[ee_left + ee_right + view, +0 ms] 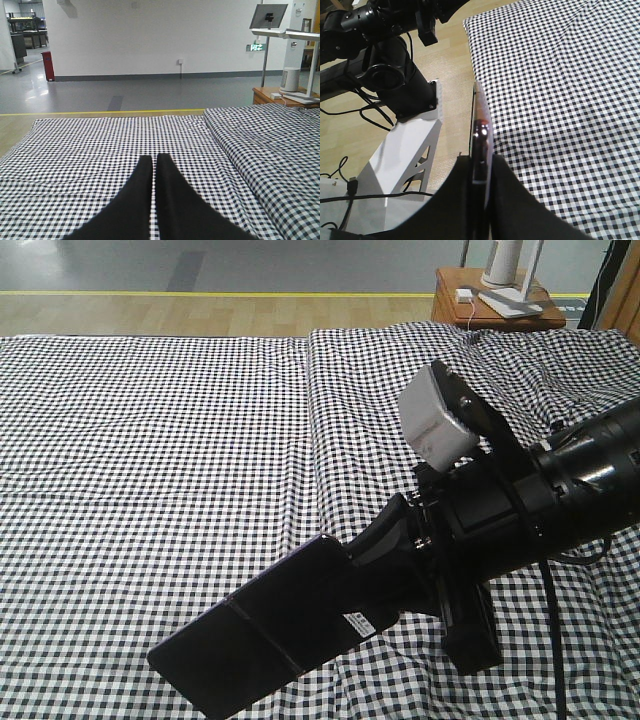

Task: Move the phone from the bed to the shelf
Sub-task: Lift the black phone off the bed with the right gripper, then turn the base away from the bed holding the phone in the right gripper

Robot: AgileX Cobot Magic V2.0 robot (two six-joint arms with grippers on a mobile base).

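Front view: the right claw is clamped on one end of the phone and holds it raised clear of the bed, the free end jutting out, likely so it can be carried off. Left wrist view: the left claw hangs over the bed, clenched on nothing and apparently parked out of the way. Right wrist view: the phone sits edge-on between the fingers, pinched across its flat faces for a firm hold. No shelf shows in any view.
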